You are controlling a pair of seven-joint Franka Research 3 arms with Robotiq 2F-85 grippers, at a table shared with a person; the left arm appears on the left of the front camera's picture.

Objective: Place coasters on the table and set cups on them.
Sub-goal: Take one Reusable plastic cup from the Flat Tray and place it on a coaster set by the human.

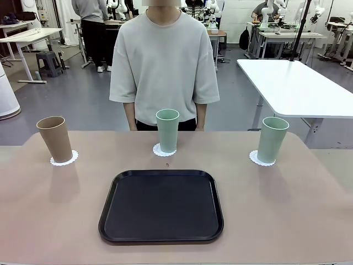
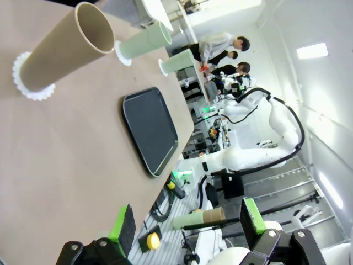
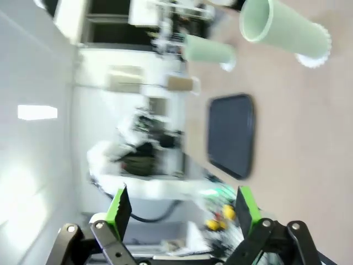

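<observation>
Cups stand upright on coasters along the table's (image 1: 49,221) far edge: tan cup (image 1: 54,138) on a coaster (image 1: 64,159) near the far left corner, mint cup (image 1: 167,130) mid-edge, second mint cup (image 1: 272,139) near the far right corner. Black tray (image 1: 161,206) lies centred toward the near edge. Left claw (image 2: 187,227) and right claw (image 3: 182,212) are both spread, holding nothing.

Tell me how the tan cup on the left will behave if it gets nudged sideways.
The tan cup is tall with a narrow base, so it would probably tip rather than slide. Its paper coaster looks thin and may slip along the table.
</observation>
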